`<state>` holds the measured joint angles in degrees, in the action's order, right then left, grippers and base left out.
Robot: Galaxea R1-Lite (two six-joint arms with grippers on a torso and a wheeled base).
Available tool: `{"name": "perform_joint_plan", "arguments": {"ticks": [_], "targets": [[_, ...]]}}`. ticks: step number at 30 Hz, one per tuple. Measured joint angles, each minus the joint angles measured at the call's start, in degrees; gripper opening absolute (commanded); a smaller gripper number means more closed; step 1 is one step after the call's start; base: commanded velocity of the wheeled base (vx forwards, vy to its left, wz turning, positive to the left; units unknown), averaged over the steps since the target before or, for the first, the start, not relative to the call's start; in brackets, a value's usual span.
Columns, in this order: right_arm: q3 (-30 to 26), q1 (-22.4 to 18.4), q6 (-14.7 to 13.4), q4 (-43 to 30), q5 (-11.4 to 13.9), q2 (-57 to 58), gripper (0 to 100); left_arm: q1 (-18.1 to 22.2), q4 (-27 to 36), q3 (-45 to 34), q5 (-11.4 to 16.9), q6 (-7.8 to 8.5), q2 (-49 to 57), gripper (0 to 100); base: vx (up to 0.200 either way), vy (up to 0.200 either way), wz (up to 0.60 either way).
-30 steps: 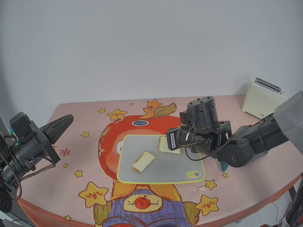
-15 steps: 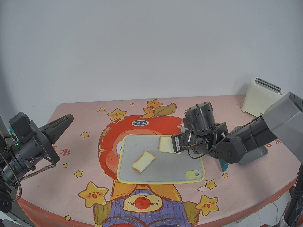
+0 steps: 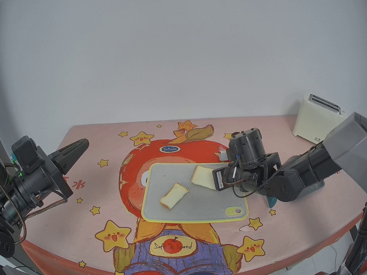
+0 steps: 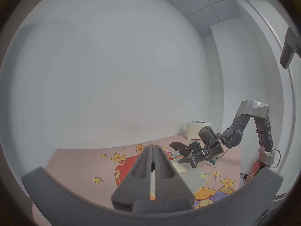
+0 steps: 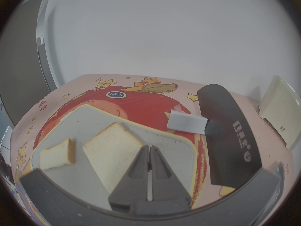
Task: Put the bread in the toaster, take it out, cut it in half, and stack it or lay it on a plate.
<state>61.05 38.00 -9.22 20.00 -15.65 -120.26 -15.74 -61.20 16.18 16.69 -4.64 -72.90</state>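
A grey cutting board [image 3: 206, 207] lies mid-table with two bread pieces on it. The small piece [image 3: 174, 195] lies flat toward the board's left. The larger slice [image 3: 202, 176] lies flat, its right part under my right gripper [image 3: 216, 180]. In the right wrist view that gripper [image 5: 149, 157] is shut, with the slice [image 5: 109, 153] running in under its fingertips. A dark knife blade [image 5: 229, 135] with a white label lies beside the board. The cream toaster [image 3: 319, 120] stands at the far right. My left gripper [image 3: 81, 145] hangs shut and empty over the table's left edge.
A grey flat plate-like thing [image 3: 313, 188] and a teal knife handle [image 3: 271, 202] peek out from under the right arm. Bare tablecloth lies left of the board and along the front edge.
My right gripper has drawn back to the right, and the larger slice has turned a little on the board. The small piece and the left arm have not moved.
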Motion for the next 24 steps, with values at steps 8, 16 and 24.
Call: {"name": "perform_joint_plan", "arguments": {"ticks": [8,16,24], "targets": [[-6.07,2.90,-0.09,0.00,-1.78,4.05,0,0.00,-0.02,0.00,0.00,0.00,0.00,0,0.000,0.000,0.00],[-8.41,6.57,-2.05,0.29,-3.15,7.23,0,-0.13,-0.06,0.00,0.00,0.07,0.02,0,0.000,0.000,0.00],[-8.50,6.60,-2.06,0.20,-3.45,10.20,0,-0.96,-0.04,0.00,-0.07,0.02,0.05,0,0.000,0.000,0.00]]}}
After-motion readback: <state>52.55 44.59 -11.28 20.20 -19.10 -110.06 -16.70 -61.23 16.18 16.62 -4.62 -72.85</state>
